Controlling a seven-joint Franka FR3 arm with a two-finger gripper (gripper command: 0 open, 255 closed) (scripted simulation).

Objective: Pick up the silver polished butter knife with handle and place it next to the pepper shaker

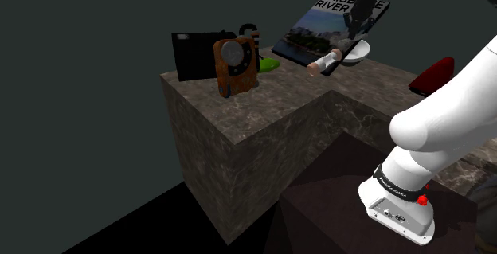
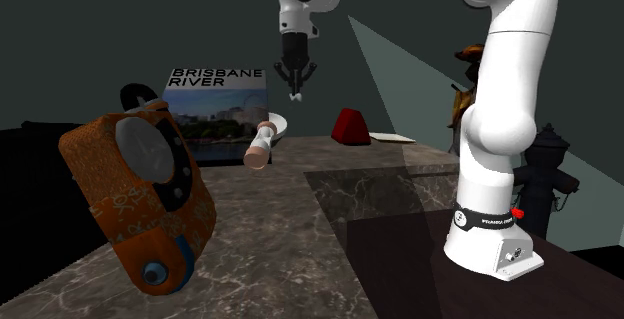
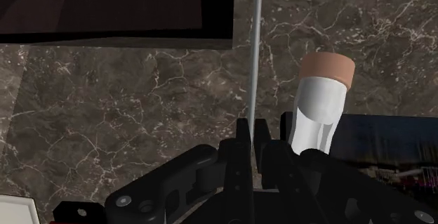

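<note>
A dark, veined marble counter [image 1: 263,111] is seen, and the white arm [image 2: 512,62] is reached out over its far end. A book [image 1: 326,20] lettered BRISBANE RIVER is set at that far end. An orange-brown case [image 1: 236,66] with a round grey dial is stood upright near the counter's edge at the shoulder view's left, with a black box [image 1: 193,56] just behind it. A white bowl [image 1: 358,51] is placed in front of the book, and a red object [image 2: 350,125] is seen farther along the counter, towards the second exterior view's right. The pepper shaker [image 1: 325,63], white with a tan cap, is laid on its side just beside the bowl, its cap turned away from the bowl.

The black gripper [image 2: 296,81] is held above the counter, over the bowl and shaker, and is pointed downward. In the wrist view its fingers [image 3: 241,142] are closed tightly on the knife [image 3: 254,68]. The knife is viewed edge-on as a thin grey strip reaching from between the fingertips towards the marble. It is thus carried in the gripper, off the counter at the clasped end, with the shaker close beside it. Whether its far tip touches the marble cannot be told
</note>
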